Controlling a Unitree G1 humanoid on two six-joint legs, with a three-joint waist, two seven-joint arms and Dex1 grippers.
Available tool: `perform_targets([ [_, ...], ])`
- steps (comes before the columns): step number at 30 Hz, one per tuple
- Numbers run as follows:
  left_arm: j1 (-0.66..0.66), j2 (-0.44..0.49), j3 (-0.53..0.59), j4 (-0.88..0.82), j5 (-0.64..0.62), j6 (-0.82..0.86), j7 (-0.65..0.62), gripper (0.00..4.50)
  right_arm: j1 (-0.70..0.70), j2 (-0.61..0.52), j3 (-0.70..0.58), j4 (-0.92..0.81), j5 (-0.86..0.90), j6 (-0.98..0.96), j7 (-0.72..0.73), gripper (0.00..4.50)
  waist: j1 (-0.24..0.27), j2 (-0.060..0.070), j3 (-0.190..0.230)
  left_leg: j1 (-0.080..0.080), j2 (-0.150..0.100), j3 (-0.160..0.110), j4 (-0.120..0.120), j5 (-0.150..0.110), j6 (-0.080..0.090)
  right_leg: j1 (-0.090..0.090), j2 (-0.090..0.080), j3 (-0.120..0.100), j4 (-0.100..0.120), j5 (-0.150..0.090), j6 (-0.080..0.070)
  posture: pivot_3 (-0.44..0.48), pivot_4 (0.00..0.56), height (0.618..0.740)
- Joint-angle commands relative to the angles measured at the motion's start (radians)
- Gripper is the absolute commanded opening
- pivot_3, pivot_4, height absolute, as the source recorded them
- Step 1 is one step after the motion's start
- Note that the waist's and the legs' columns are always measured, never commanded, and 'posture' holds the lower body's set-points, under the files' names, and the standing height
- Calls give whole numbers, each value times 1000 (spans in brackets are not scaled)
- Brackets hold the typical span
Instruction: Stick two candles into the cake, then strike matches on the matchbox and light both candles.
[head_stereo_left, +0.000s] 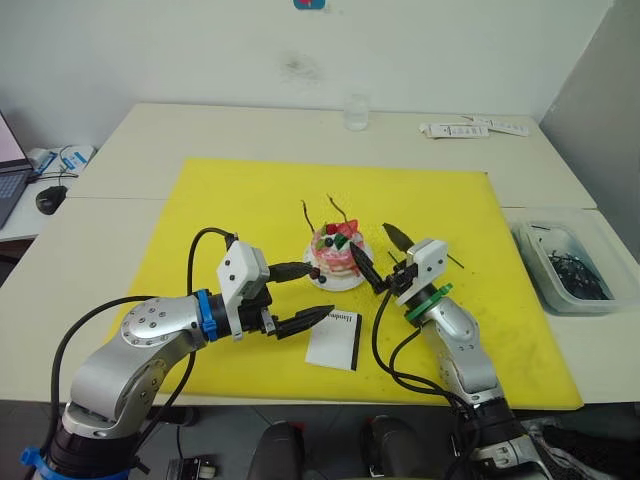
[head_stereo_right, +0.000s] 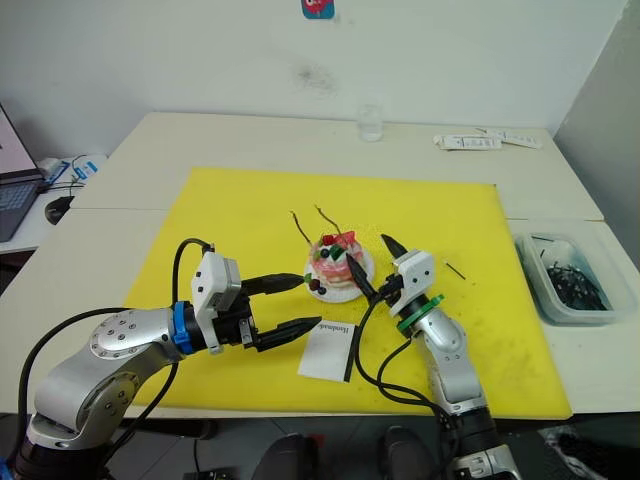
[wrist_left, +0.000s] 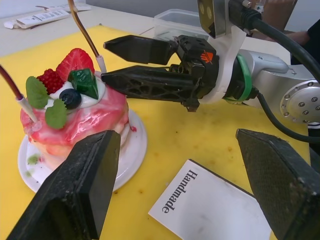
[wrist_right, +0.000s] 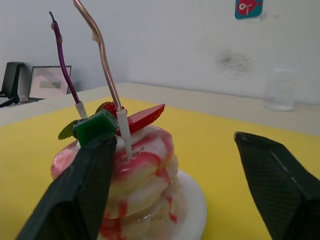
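We have both candles (wrist_right: 102, 60) standing in the cake (head_stereo_left: 336, 255), unlit; both the left claw (head_stereo_left: 300, 296) and right claw (head_stereo_left: 379, 255) gape empty, so striking a match on the matchbox (head_stereo_left: 334, 340) remains.

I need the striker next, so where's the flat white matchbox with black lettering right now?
In the left eye view, the flat white matchbox lies on the yellow mat, just in front of the pink cake, between the two grippers.
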Motion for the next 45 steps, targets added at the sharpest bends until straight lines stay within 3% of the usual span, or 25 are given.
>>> perform_targets([
  [1,-6,-6,-4,-15,9,-26,-2,4100,2,-15,5,-70,-1,-9,10,4285,0,0,0,0,0,0,0,0,0,0,0,0,0,0,0,0,150,740],
  [16,23,-2,16,-7,24,-48,-10,4100,57,-174,-14,-235,57,107,116,4285,1,0,0,0,0,1,0,0,0,0,0,0,0,0,0,0,150,740],
  [28,56,10,44,5,46,-76,0,4100,99,-310,-5,-380,68,448,128,4285,2,0,0,0,0,1,0,0,0,0,0,0,-1,0,0,0,150,740],
  [32,52,8,45,12,52,-82,5,4100,105,-321,21,-407,46,535,124,3387,2,0,0,0,0,1,0,0,0,0,0,0,0,0,0,0,150,740],
  [41,49,4,42,15,59,-85,9,4100,52,-290,65,-381,-2,659,69,13,1,0,0,0,0,1,0,0,0,0,0,1,0,0,0,0,150,740],
  [45,47,2,41,15,60,-83,12,4100,25,-274,80,-365,-15,686,59,13,1,0,0,0,0,1,0,0,0,0,0,0,-1,0,0,0,150,740],
])
